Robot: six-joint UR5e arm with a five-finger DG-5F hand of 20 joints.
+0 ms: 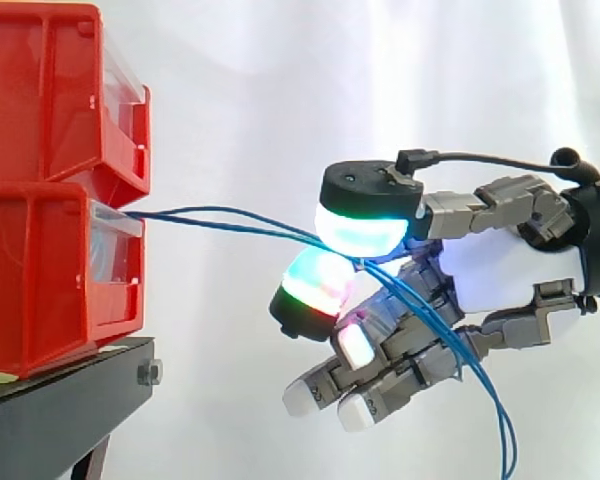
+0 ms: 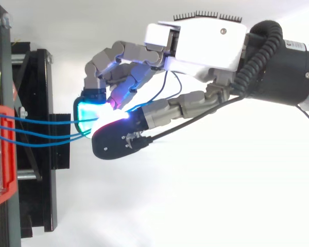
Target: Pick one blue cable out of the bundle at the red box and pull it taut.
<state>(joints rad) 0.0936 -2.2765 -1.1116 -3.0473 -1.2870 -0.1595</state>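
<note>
Blue cables (image 1: 230, 220) run from the front of the lower red box (image 1: 40, 280) rightward to my hand (image 1: 500, 265), nearly straight with a slight sag. Two glowing fingertips (image 1: 365, 225), one cyan-green above and one red-green below, are curled together and pinch the cables between them. How many strands sit in the pinch I cannot tell. From above, three blue cables (image 2: 41, 128) leave the red box (image 2: 2, 154) and meet at the hand (image 2: 206, 43). Behind the pinch the cable tails (image 1: 495, 400) pass through the fingers and hang down.
A second red box (image 1: 40, 90) is stacked on the lower one, both on a black stand (image 1: 60, 400). A white curtain lies behind. The arm comes in from the right, and open space lies between the boxes and the hand.
</note>
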